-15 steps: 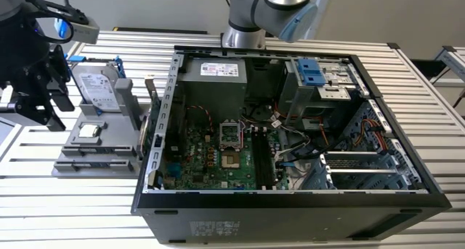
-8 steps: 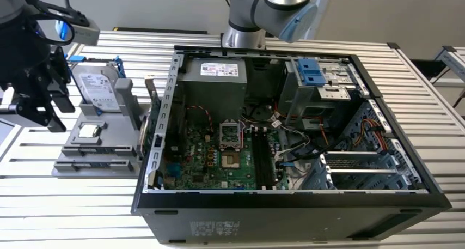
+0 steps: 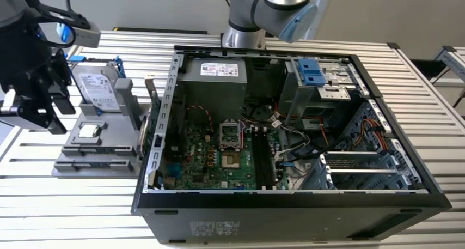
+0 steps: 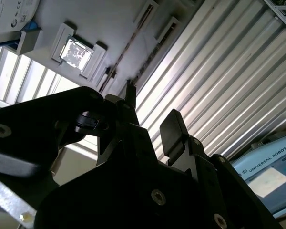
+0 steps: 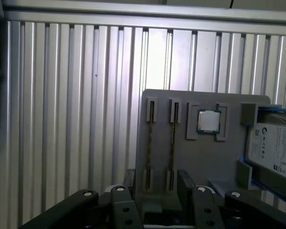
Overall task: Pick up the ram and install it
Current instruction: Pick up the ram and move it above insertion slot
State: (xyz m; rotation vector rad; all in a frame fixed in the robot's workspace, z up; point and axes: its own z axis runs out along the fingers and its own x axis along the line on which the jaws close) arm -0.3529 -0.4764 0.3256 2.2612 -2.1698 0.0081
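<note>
Grey fixture (image 5: 205, 157) held ram (image 5: 172, 143) edge-on in slot; gripper (image 5: 157, 186) wide open over it, ram well below its fingers (image 5: 187, 183).

Bright light glares off the ribbed table (image 4: 219, 67), leaving the end effector (image 4: 151, 102) in dark silhouette.

ram (image 5: 172, 143): 2 | hard drive (image 3: 98, 85): 1 | processor chip (image 5: 209, 121): 1 | computer case (image 3: 291, 223): 1
</note>
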